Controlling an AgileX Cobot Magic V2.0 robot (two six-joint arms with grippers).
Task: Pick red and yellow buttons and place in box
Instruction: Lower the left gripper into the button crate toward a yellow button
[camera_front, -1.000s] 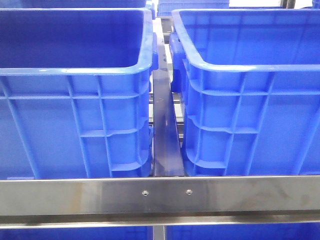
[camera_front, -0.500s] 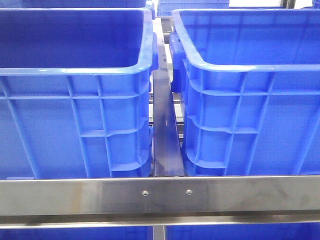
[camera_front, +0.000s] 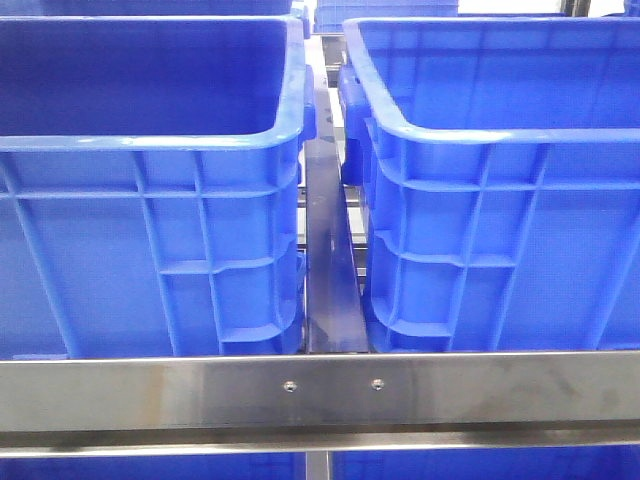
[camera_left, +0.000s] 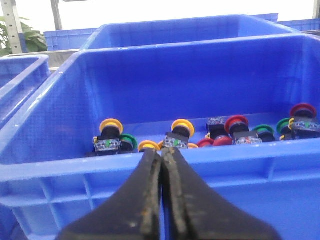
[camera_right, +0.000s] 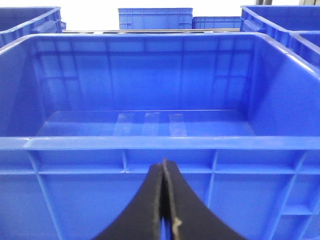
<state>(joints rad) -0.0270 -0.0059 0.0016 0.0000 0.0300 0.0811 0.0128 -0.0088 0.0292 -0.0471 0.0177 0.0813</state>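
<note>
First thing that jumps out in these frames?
The two big blue bins fill the front view, side by side behind a steel rail. The left wrist view shows red, yellow and green buttons on one bin's floor beyond the shut left tool. The bin facing the shut right tool looks empty.

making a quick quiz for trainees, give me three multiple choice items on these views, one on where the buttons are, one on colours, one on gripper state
1. Where do the buttons lie?
A. on the floor of the bin before the left gripper
B. in the bin before the right gripper
C. on the steel rail

2. Which cap colours show among them?
A. red only
B. yellow, red and green
C. blue and white

3. How does the left gripper stand?
A. wide open
B. shut on a button
C. shut, holding nothing

Answers:
1 A: the left wrist view shows them inside that blue bin; the right one shows a bare floor.
2 B: all three colours appear.
3 C: its fingers meet outside the bin wall.
</note>
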